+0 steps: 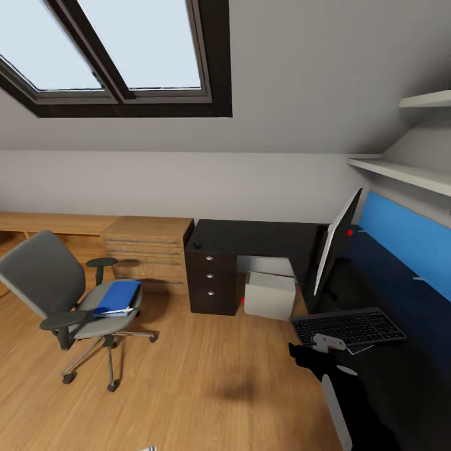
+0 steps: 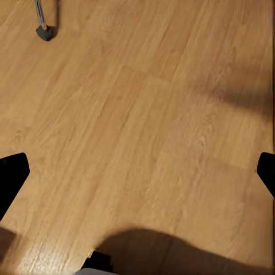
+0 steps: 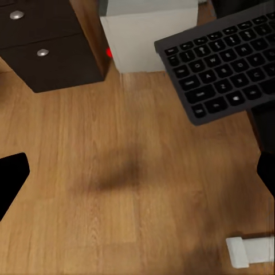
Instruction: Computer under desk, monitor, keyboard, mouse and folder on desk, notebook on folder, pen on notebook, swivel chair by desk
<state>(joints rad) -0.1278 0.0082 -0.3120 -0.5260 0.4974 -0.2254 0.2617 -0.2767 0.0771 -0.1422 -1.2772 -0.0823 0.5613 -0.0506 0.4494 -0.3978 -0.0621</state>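
Note:
The grey swivel chair (image 1: pixel 62 294) stands on the floor at left, apart from the desk, with the blue folder (image 1: pixel 119 295) on its seat. A thin pale thing lies on the folder's front edge; notebook or pen, I cannot tell. The black desk (image 1: pixel 263 237) carries the tilted monitor (image 1: pixel 337 250), the keyboard (image 1: pixel 348 326) (image 3: pixel 220 60) at its near edge, and a small dark mouse (image 1: pixel 197 244) above the drawers. The computer (image 1: pixel 269 295) (image 3: pixel 148 31) sits under the desk. My right gripper (image 3: pixel 137 177) hangs open over the floor beside the keyboard. My left gripper (image 2: pixel 137 177) is open above bare floor.
A dark three-drawer unit (image 1: pixel 210 282) (image 3: pixel 46 51) holds up the desk's left end. Low oak cabinets (image 1: pixel 147 254) line the back wall under the skylight. White shelves (image 1: pixel 401 172) and a blue wall panel (image 1: pixel 407 241) are at right. A chair castor (image 2: pixel 44 31) rests on the oak floor (image 1: pixel 207 376).

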